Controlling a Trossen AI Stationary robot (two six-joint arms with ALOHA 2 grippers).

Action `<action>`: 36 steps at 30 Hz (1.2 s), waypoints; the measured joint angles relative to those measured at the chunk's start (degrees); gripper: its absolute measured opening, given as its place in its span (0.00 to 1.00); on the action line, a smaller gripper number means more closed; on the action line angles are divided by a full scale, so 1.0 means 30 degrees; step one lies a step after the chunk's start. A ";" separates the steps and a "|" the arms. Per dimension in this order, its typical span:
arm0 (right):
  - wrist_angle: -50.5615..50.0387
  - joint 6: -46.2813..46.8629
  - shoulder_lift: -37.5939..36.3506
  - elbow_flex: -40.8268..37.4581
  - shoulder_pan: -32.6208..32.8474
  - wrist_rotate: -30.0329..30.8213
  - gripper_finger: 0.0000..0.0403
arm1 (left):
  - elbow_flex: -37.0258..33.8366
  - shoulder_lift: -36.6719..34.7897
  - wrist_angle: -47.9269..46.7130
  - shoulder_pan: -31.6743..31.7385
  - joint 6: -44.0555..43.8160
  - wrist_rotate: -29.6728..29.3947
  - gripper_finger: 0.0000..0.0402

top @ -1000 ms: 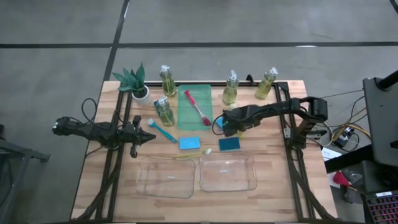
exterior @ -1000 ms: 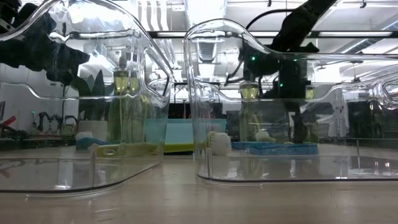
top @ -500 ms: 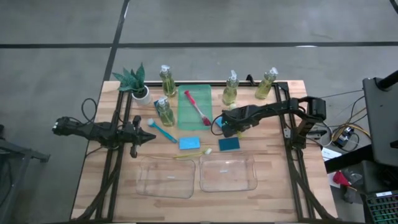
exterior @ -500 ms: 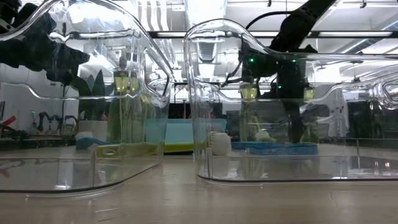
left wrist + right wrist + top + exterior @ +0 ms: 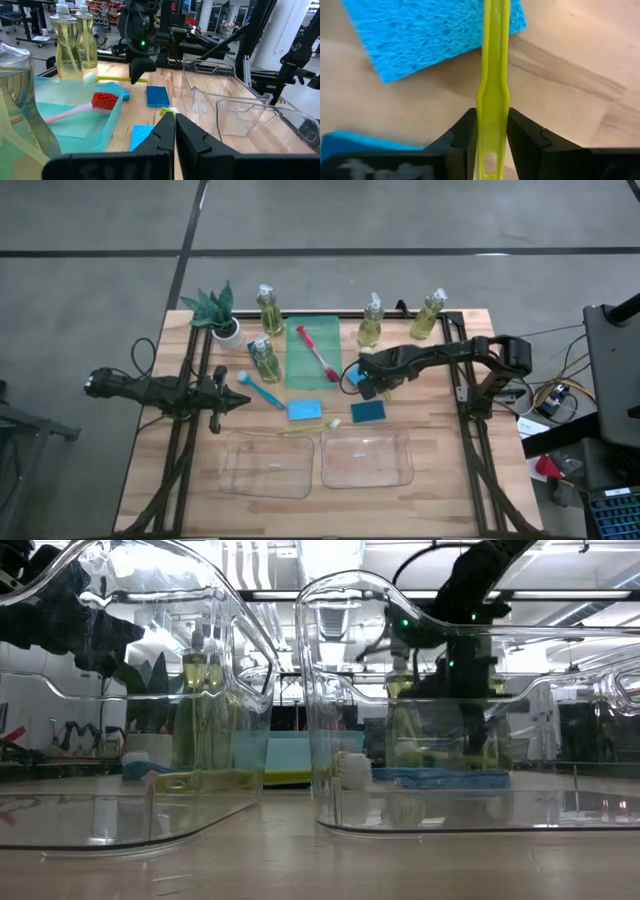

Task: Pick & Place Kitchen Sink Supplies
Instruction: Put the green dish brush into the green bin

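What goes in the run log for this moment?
right gripper: shut on yellow brush, above sponge | left gripper: shut, idle at table's left | bins: nothing inside

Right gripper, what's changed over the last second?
The right gripper closed its fingers onto the yellow brush handle near a blue sponge. The left gripper stayed shut and parked on its own side. Nothing else visibly moved.

brush point(image 5: 317, 351) on tray point(image 5: 298, 370) (bins point(image 5: 366, 458) in front)

Wooden table point(image 5: 440, 480); bottles point(image 5: 268, 308), sponges point(image 5: 304, 410), tray point(image 5: 311, 366), bins point(image 5: 366, 457), plant point(image 5: 216, 312).
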 joint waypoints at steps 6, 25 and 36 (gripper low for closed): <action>-0.0775 -0.1302 -0.1286 0.1224 0.0360 -0.0840 0.20 | 0.0006 0.0007 0.0000 0.0004 0.0000 0.0000 0.02; 0.2152 -0.1572 -0.0894 0.7276 0.1664 -0.1335 0.20 | 0.0005 0.0066 0.0000 0.0003 0.0000 0.0000 0.02; 0.2374 -0.3215 0.3891 1.2285 0.1283 -0.1204 0.21 | 0.0000 0.0160 0.0006 0.0004 0.0000 0.0000 0.02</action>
